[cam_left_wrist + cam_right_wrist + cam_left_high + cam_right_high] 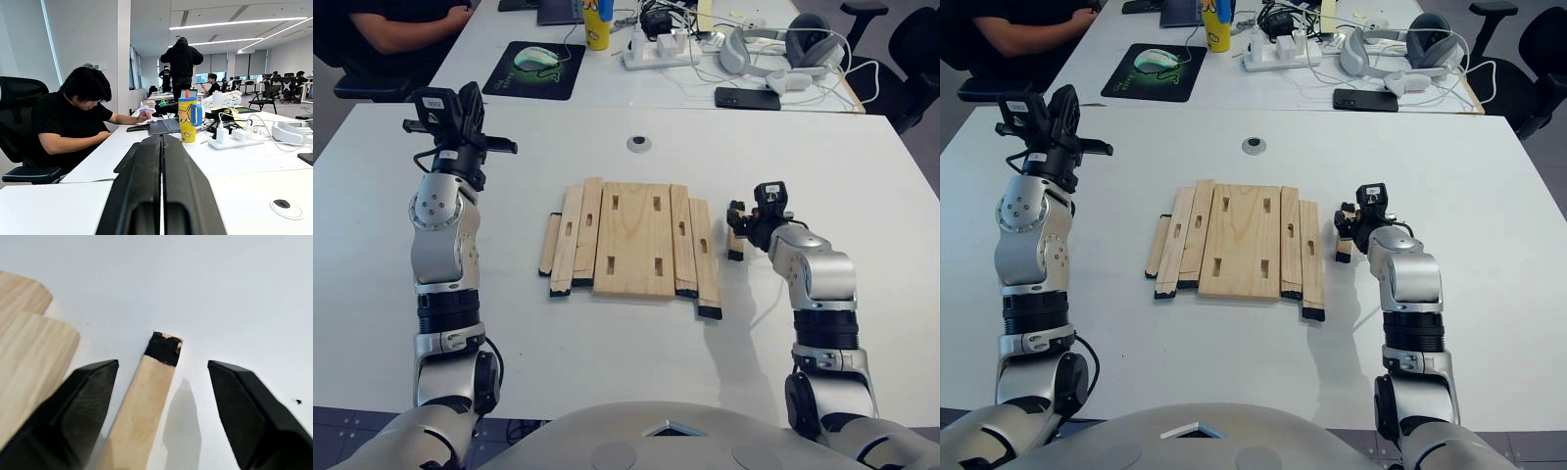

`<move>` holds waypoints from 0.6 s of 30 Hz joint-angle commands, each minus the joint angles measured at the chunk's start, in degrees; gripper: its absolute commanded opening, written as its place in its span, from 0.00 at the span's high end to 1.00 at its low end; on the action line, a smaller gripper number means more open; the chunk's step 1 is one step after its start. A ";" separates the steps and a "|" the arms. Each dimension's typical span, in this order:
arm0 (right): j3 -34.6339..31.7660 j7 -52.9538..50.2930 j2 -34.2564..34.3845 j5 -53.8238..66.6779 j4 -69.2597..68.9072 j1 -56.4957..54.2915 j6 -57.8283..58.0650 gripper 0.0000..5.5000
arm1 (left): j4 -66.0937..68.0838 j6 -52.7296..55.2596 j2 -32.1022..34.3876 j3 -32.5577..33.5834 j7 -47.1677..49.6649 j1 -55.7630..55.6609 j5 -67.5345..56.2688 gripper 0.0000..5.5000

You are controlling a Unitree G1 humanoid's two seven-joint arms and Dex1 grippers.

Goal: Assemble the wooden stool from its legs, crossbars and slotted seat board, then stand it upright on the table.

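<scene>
Jaws of the left arm, two black tapered fingers (142, 196), are pressed flat together with nothing between them. They are raised above the white table (862, 196), well left of and beyond the seat board (634, 240).

Just left of that board lie three pale, smooth-grained pieces side by side. Outermost is one short plain bar (548, 245). Next come the two long, flat left slats (570, 250), each cut with one small rectangular slot and black at the near end.

The seat board is a broad rectangle of light wood, lying flat, with four rectangular slots in two rows. Beyond it sits one round grey cable port (639, 144).

Against the board's right edge lie the two long right slats (683, 245), slotted and black-tipped like the others, with rounded far corners. Farther right of the board lies a second short bar (146, 401), straight-sided, its black end chipped.

Jaws of the right arm stand partly open, one blunt black finger on each side of that bar. A gap shows on both sides at the bar's black end.

In all there are one seat board, four slotted slats and two short bars.
</scene>
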 commanded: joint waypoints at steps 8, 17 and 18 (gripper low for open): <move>-0.86 0.67 1.27 1.65 -0.40 2.57 6.82 0.42 | -0.65 -0.20 0.11 0.47 0.04 -0.58 -0.22 1.00; -0.75 1.33 1.35 2.58 -0.56 3.30 8.33 0.65 | -0.77 0.55 -0.09 0.64 0.48 -0.65 -0.36 1.00; -0.75 1.40 1.22 2.52 -0.51 3.43 8.28 0.66 | -0.63 0.73 -0.18 0.67 0.69 -0.61 -0.32 1.00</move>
